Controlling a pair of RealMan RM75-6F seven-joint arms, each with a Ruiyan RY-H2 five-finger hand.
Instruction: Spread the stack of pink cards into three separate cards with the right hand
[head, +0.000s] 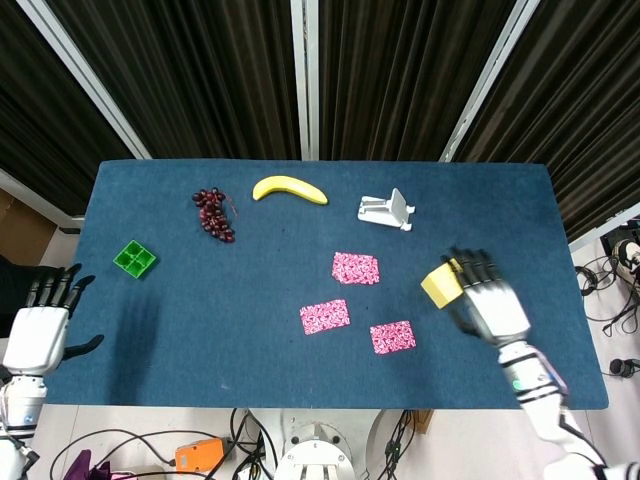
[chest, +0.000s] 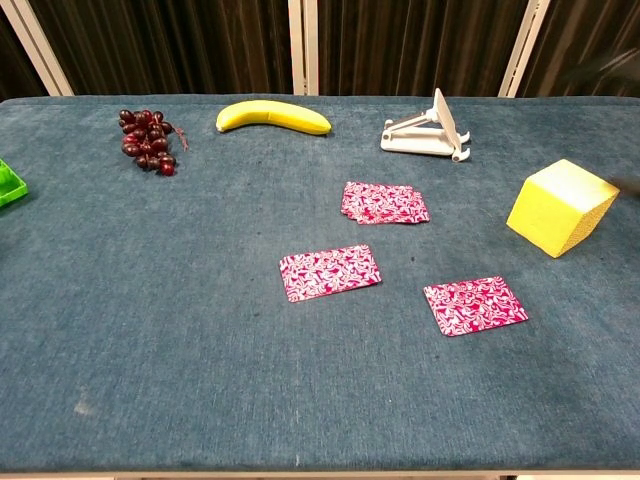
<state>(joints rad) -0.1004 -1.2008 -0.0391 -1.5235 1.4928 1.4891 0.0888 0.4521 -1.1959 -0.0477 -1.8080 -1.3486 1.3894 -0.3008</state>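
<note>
above the yellow block, the blurred right hand partly hides it, fingers apart, holding nothing.

A table covered in dark blue felt-like cloth stands before black pleated curtains crossed by pale metal frame bars. Cables trail over the light floor beneath its near edge. Lighting is even.

Two separate pink cards and a small overlapping pile of them on the blue table.
</note>
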